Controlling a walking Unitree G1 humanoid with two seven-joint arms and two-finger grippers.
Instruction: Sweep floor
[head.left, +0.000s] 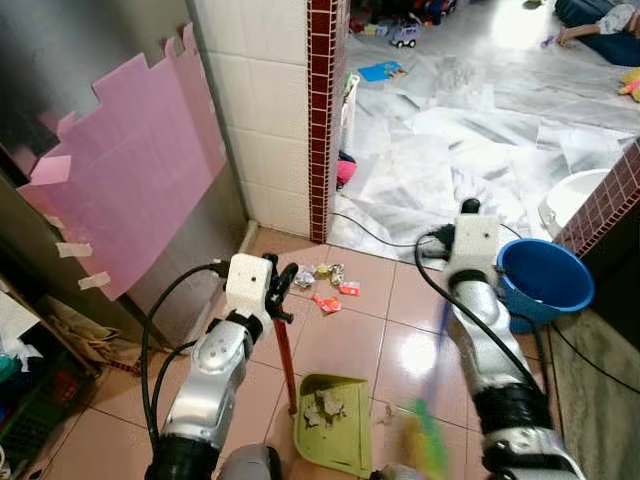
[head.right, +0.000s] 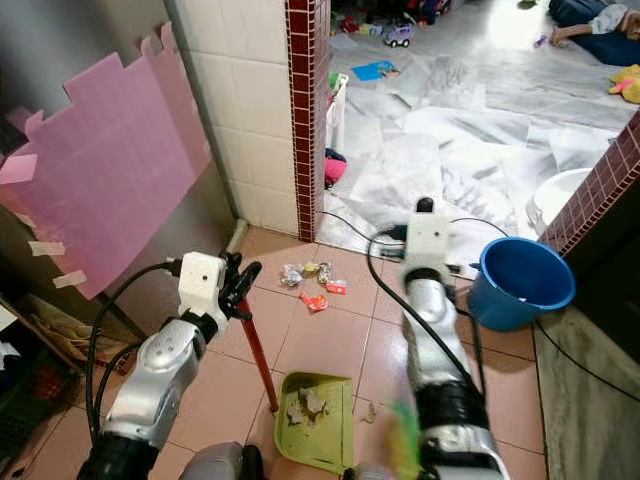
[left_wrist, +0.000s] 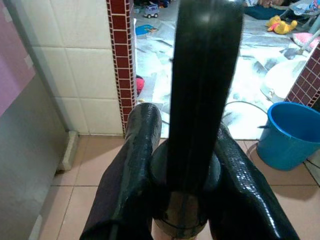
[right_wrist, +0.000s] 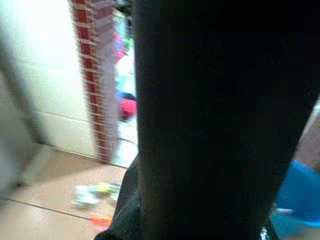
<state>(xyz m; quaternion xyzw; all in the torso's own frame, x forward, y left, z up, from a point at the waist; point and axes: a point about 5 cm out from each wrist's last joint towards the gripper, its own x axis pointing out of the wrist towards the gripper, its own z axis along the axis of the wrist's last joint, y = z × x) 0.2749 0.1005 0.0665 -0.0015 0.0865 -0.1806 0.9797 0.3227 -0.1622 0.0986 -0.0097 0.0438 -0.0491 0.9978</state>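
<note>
I have the left claw (head.left: 283, 287) clamped on the red handle (head.left: 286, 350) of the green dustpan (head.left: 333, 422); in the left wrist view both black fingers (left_wrist: 140, 165) press on the pole from the two sides. The dustpan stands on the tiled floor (head.left: 340, 340) between my two arms, and some grey crumpled litter already lies in it. The right claw (head.left: 468, 208) is high, and a blurred broom (head.left: 428, 430) with a thin blue stick and green bristles runs down under that arm. The right wrist view is dark and blurred, so I cannot tell if this claw is closed on the stick or not.

I judge both tools light and stiff: thin poles, plastic heads. The pole is smooth and could turn in the grip, so I would hold it high on the handle and keep the pan's lip flat on the tile. The wrappers (head.left: 326, 285) ahead (shiny foil, one orange piece) lie near the foot of the red brick pillar (head.left: 320, 120), well apart from the pan. They are very light and may fly away if I sweep fast.

The floor is glossy tile with joints, so probably slippery. A blue bucket (head.left: 545, 280) stands at the right by a low brick wall, black cables lie on the floor, and pink foam sheets (head.left: 130, 170) are taped on the left wall. Beyond the pillar the room has a grey-and-white marble floor and toys.
</note>
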